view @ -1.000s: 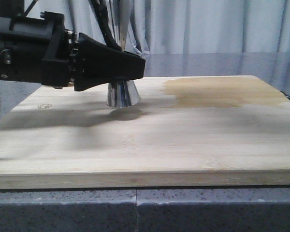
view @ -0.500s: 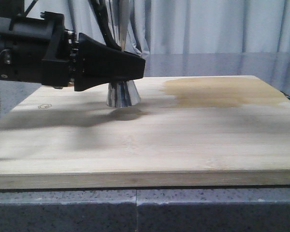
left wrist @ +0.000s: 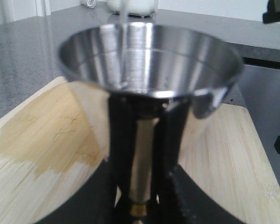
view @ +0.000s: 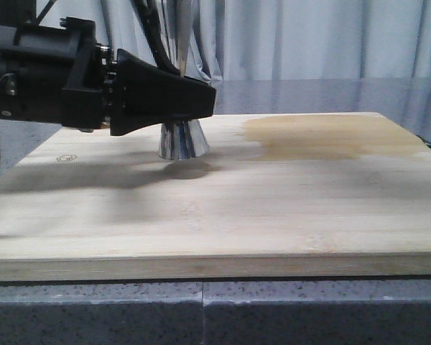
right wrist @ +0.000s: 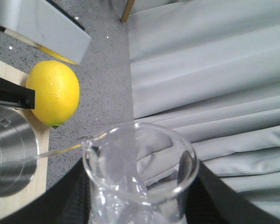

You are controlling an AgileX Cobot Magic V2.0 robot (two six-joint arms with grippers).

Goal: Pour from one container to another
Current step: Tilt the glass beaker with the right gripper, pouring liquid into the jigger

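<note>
Front view: the left gripper (view: pixel 201 99) reaches in from the left, its black jaws closed around the waist of the steel jigger (view: pixel 182 139), which is held just above the wooden board (view: pixel 273 201), left of its middle.

Left wrist view: the jigger's bowl (left wrist: pixel 149 65) fills the frame, clamped between black fingers (left wrist: pixel 119 140); a thin clear stream falls into it.

Right wrist view: the right gripper (right wrist: pixel 140 205) grips the tilted glass beaker (right wrist: pixel 140 163), liquid running from its lip toward the jigger (right wrist: pixel 11 149); a lemon (right wrist: pixel 53 93) lies beyond.

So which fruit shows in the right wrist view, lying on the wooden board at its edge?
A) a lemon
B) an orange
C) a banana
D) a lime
A: a yellow lemon lies on the wooden board at its edge, near the steel jigger.
</note>
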